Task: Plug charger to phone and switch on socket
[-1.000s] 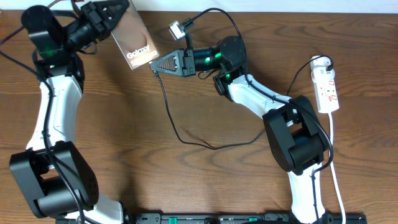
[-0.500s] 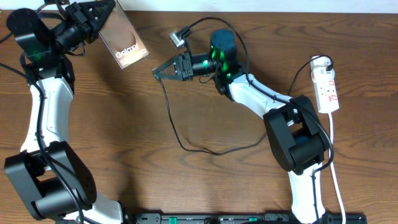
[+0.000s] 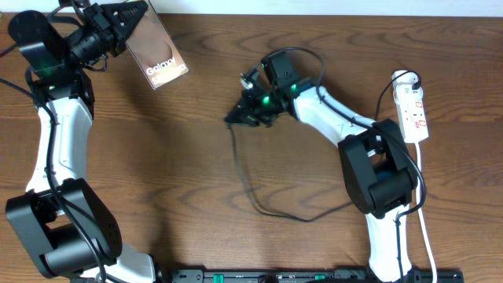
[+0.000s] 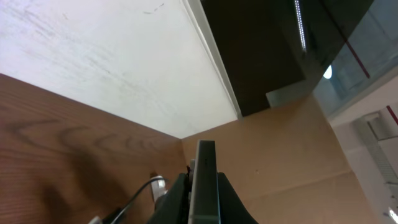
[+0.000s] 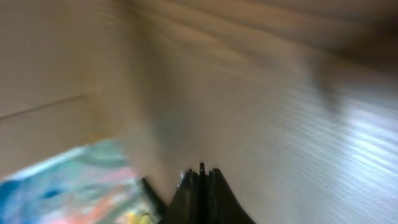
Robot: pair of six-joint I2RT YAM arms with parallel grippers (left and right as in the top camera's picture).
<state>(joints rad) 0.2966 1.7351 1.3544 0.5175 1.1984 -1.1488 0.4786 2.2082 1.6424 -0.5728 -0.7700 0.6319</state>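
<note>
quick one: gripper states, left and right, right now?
Left gripper: closed on the flat light copper-tan rectangular phone.
Right gripper: closed, apparently pinching the long thin black charger cable; its wrist view is blurred.

A brown wood-grain counter [image 3: 181, 157] fills most of the overhead view, its grain running left to right. A pale white strip [image 3: 354, 6] borders its far edge. Along the near edge lies a black rail [image 3: 314, 277] with small green marks. From the left wrist, the same wood [image 4: 50, 143] meets a white, lightly scuffed panel [image 4: 112, 56]. Beside it are a tan cardboard-like surface [image 4: 280, 155] and a dark panel [image 4: 249, 50] carrying a thin bright light strip [image 4: 300, 25]. The right wrist view is blurred. A blue, teal and pink patch [image 5: 68, 186] shows at lower left.
</note>
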